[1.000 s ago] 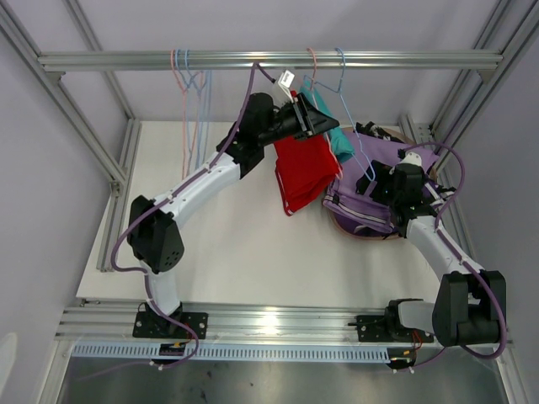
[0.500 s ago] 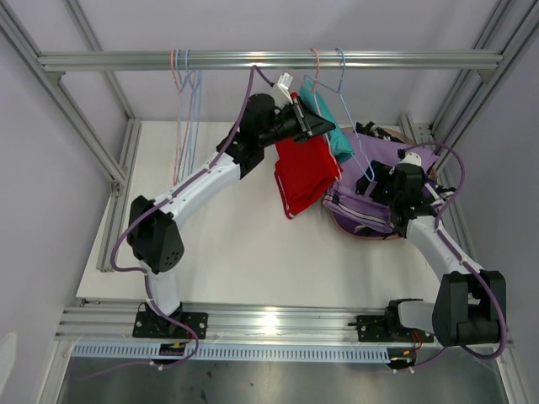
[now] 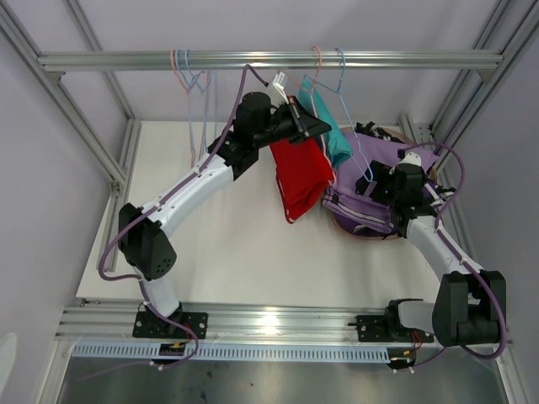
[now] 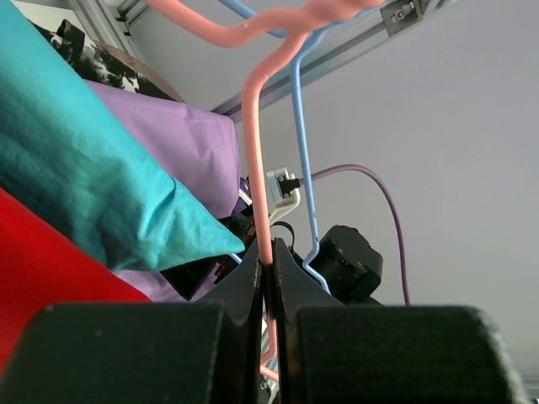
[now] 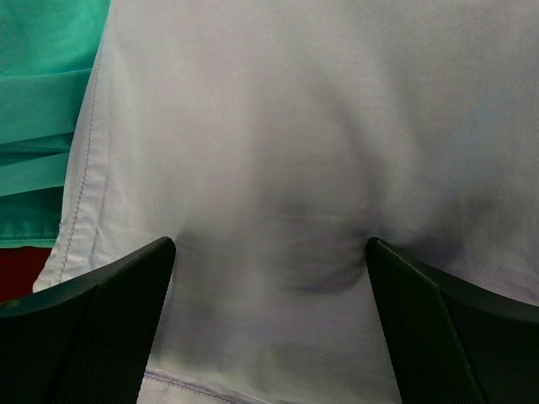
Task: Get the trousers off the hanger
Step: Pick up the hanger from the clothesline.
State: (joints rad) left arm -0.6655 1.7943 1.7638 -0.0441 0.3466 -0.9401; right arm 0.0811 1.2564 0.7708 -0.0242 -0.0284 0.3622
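Observation:
Red trousers [image 3: 300, 175] hang from a pink hanger [image 3: 316, 57] hooked on the top rail. Teal trousers [image 3: 335, 139] hang right beside them, next to a blue hanger [image 3: 352, 126]. My left gripper [image 3: 308, 126] is raised to the hangers and shut on the pink hanger's wire [image 4: 257, 168], which runs straight down between the closed fingers [image 4: 248, 278]. In that view teal cloth [image 4: 84, 168] and red cloth [image 4: 42, 269] fill the left. My right gripper [image 3: 381, 181] is open, pressed down on lilac trousers [image 5: 295, 151], its fingertips [image 5: 93, 320] wide apart.
Several empty hangers [image 3: 192, 88] dangle from the rail [image 3: 109, 61] at the left. A pile of lilac, patterned and black speckled [image 3: 377, 132] garments lies in a round basket [image 3: 362, 232] at the right. Frame posts [image 3: 118, 177] edge the white table.
My left gripper has shut on the pink hanger wire and pulled slightly left. The red trousers swung with it. The right arm has not moved.

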